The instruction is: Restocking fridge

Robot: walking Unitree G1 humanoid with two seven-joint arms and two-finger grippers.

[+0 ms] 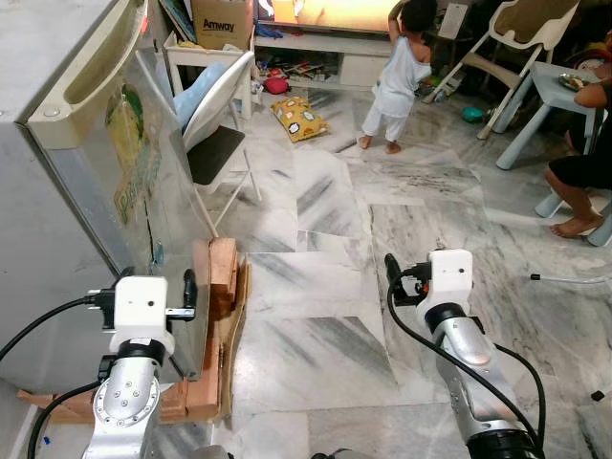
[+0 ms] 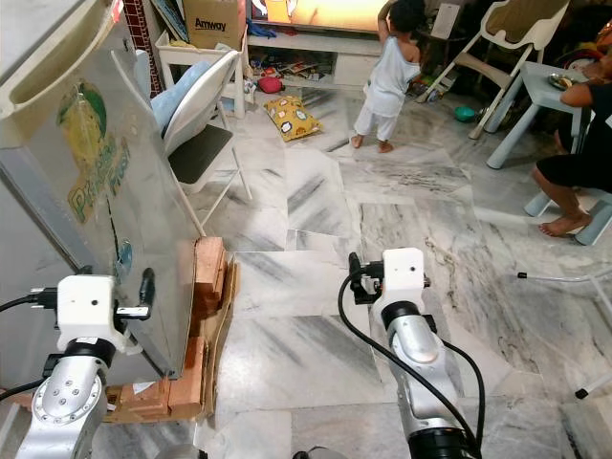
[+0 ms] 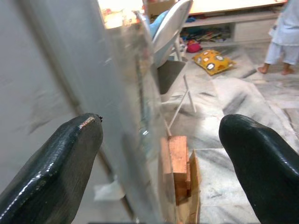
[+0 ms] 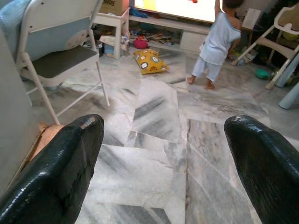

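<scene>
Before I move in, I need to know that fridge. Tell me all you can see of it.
The fridge is a tall silver-grey box at the robot's left, door shut, a recessed handle along the door's top and faded stickers on its face. It stands raised on stacked wood blocks over cardboard. The left pincer, open, straddles the door's edge; whether it touches is unclear. A folding chair stands just beyond.

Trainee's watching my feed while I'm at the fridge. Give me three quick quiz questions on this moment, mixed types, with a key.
1. True or false: the left gripper has its fingers spread either side of the fridge door edge.
2. What does the right gripper hold? A) a bottle B) nothing C) a cushion
3. Fill in: the fridge stands on ____ blocks.

Key: 1 true; 2 B; 3 wooden
</scene>
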